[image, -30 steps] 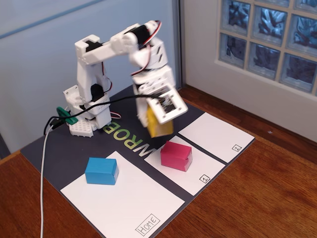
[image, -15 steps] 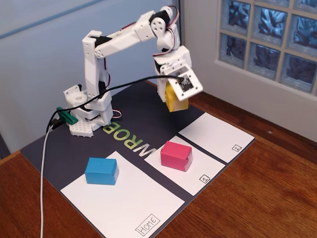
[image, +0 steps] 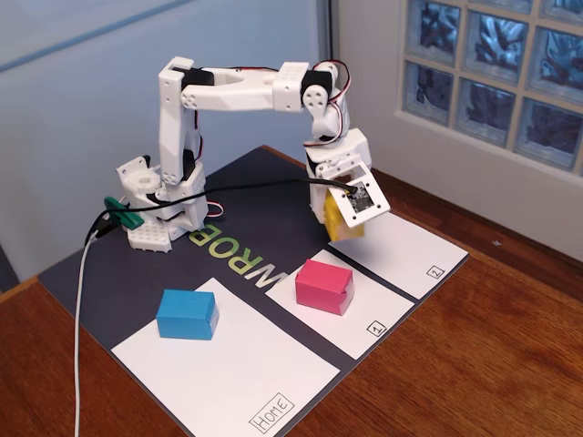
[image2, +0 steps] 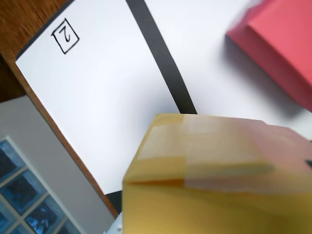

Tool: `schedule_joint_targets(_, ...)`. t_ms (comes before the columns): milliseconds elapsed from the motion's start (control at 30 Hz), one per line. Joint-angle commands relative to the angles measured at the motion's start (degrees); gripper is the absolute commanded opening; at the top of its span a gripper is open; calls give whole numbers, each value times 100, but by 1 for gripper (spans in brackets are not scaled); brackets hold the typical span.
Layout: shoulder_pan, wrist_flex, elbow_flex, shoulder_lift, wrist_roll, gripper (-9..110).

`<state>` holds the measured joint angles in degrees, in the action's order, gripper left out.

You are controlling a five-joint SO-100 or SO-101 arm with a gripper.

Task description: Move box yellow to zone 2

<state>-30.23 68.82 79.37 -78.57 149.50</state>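
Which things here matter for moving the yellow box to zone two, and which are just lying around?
Job: yellow box, held in the jaws of the gripper; zone 2 sheet.
Lying about: pink box on sheet 1; blue box on Home sheet.

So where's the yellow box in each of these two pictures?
Fixed view: the yellow box hangs in the claw right of centre, over the near-left edge of the sheet marked 2.
Wrist view: the box fills the bottom right, close and blurred.
Shared landmark: the pink box, top right in the wrist view.
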Motion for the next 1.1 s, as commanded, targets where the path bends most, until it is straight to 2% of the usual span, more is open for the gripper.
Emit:
schedule_joint_targets(0, -167, -422, 193, -545, 2153, -1)
schedule_joint_targets(167, -299, -677, 334, -791, 2593, -1)
schedule_joint_targets(367, -360, -1354, 501, -914, 2654, 0)
schedule_joint_targets(1067, -308, -1424, -747, 967, 2479, 0)
